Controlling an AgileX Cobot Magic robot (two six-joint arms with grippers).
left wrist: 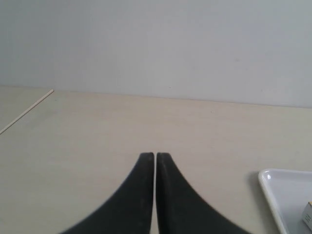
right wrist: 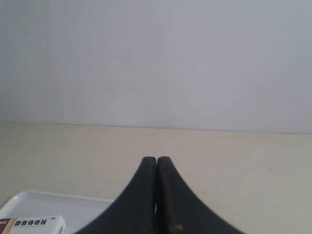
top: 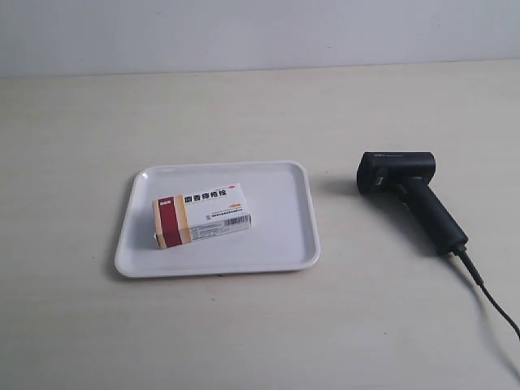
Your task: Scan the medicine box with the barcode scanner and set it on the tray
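The white medicine box [top: 201,214] with its dark red and orange band lies flat inside the white tray [top: 284,244], barcode side facing the camera. To the tray's right, the black barcode scanner [top: 410,195] lies on the table, its cable trailing off toward the lower right. Neither arm appears in the exterior view. My left gripper [left wrist: 155,155] is shut and empty above bare table, with the tray's corner [left wrist: 273,183] and a sliver of the box [left wrist: 307,215] at the picture's edge. My right gripper [right wrist: 157,159] is shut and empty too, with the tray [right wrist: 73,204] and the box [right wrist: 34,224] beside it.
A pale wooden table [top: 244,114] runs back to a plain white wall [top: 244,32]. The scanner's black cable [top: 491,292] snakes across the table's right side. A table edge or seam [left wrist: 27,111] shows in the left wrist view.
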